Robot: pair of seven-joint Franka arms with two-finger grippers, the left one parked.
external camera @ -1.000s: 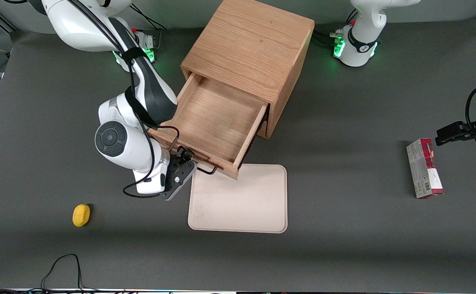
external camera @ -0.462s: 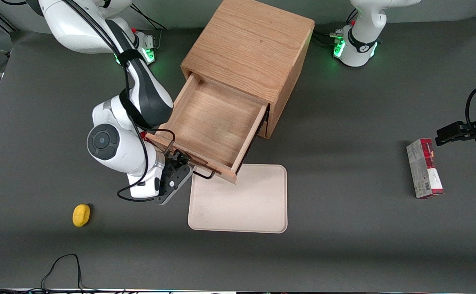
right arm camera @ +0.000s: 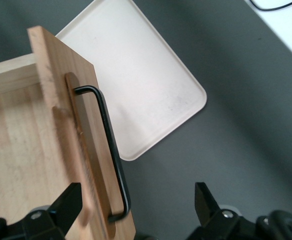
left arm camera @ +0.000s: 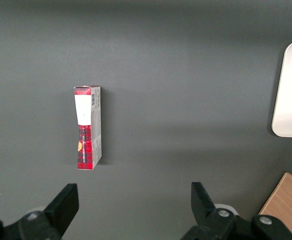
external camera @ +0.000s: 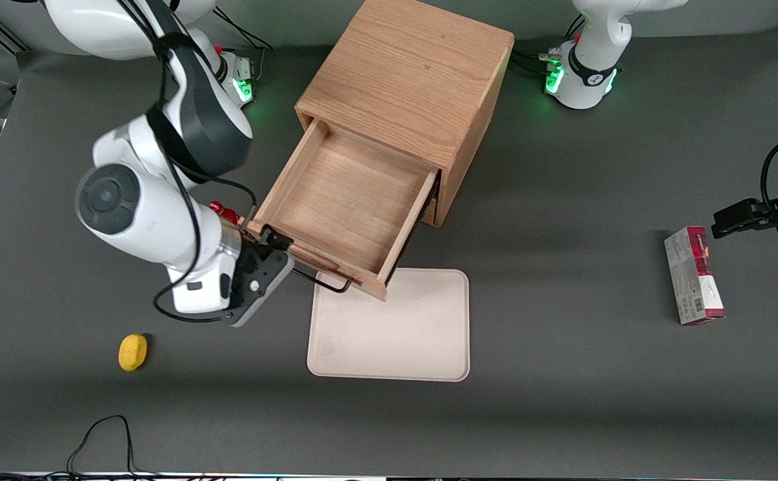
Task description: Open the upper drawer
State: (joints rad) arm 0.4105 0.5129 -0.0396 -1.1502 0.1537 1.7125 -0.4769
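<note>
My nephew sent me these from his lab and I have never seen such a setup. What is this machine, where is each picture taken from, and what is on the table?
It is a robot arm bolted to a dark table. One picture looks down from the front; the other two come from small cameras on the arms' wrists.

The working arm ends in a two-finger pincer. It is open, holds nothing, and sits just off the black handle of the upper drawer.

That drawer belongs to a wooden cabinet and is pulled well out. Nothing lies inside it.

A cream tray lies flat in front of the drawer, nearer the front camera. A small yellow thing lies toward the working arm's end of the table, and a red box toward the parked arm's end.
</note>
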